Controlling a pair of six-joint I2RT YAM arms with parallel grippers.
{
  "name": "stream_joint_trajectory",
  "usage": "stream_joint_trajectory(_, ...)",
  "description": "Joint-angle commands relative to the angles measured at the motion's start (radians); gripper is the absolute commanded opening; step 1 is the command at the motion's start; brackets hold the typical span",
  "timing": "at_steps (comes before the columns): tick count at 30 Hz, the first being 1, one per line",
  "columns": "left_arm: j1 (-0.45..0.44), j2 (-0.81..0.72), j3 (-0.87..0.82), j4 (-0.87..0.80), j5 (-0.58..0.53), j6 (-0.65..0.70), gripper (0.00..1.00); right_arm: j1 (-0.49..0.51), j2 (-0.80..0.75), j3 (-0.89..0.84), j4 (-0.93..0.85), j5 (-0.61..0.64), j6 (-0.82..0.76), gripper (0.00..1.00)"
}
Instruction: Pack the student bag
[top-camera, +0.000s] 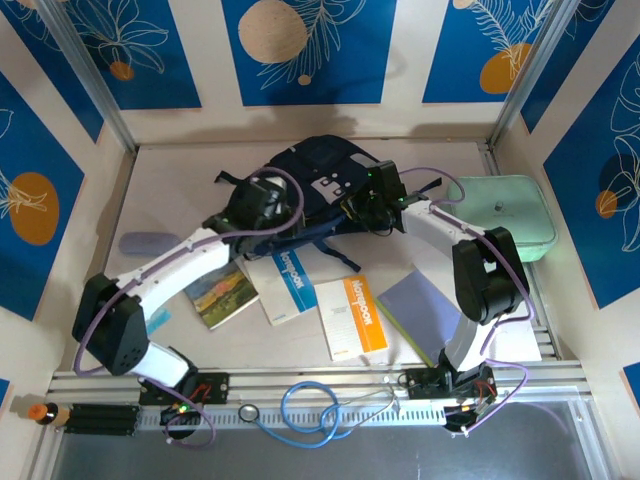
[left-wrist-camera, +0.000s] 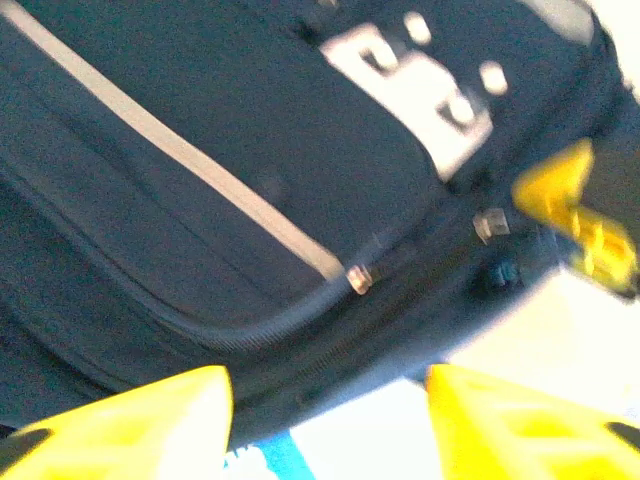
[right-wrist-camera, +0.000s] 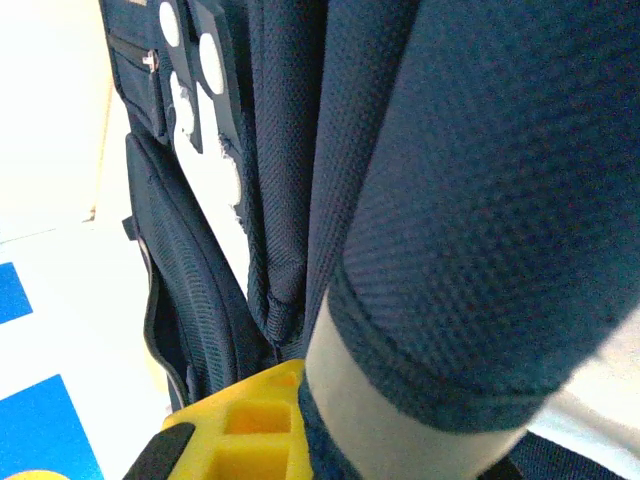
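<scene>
Your bag (top-camera: 318, 172) lies at the far middle of the table (top-camera: 170, 190), with both claws at its near side. Your right claw (top-camera: 368, 208) is clamped on a fold of the bag's fabric, which presses against its yellow finger (right-wrist-camera: 240, 415) in the wrist view. Your left claw (left-wrist-camera: 330, 395) has its fingers apart with nothing between them, just short of the bag's zipped edge.

I saw the student bag (right-wrist-camera: 480, 200) as matt navy woven cloth, coarse-grained, with small shiny metal zip pulls (left-wrist-camera: 358, 278). The left tool (left-wrist-camera: 325, 400) had smooth yellow plastic fingers (left-wrist-camera: 150, 420). The mint case (top-camera: 505, 215) looked smooth plastic.
</scene>
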Motion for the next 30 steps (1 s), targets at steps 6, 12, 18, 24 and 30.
stream_joint_trajectory(6, -0.059, 0.138, -0.032, 0.061, 0.059, -0.041, 0.3, -0.005, -0.03, 0.034, 0.004, -0.038, 0.032, 0.0)
stream_joint_trajectory(12, -0.035, 0.21, 0.003, 0.113, -0.008, 0.072, 0.31, -0.012, -0.041, -0.006, 0.035, -0.133, 0.035, 0.0)
stream_joint_trajectory(18, 0.07, 0.257, 0.065, 0.188, 0.018, 0.154, 0.32, -0.01, -0.077, -0.077, 0.058, -0.174, 0.057, 0.05)
stream_joint_trajectory(24, 0.076, 0.308, 0.104, 0.217, 0.057, 0.216, 0.35, -0.004, -0.073, -0.112, 0.107, -0.187, 0.1, 0.11)
stream_joint_trajectory(30, 0.044, 0.233, 0.017, 0.263, 0.101, 0.183, 0.4, 0.005, -0.04, -0.064, 0.111, -0.192, 0.168, 0.06)
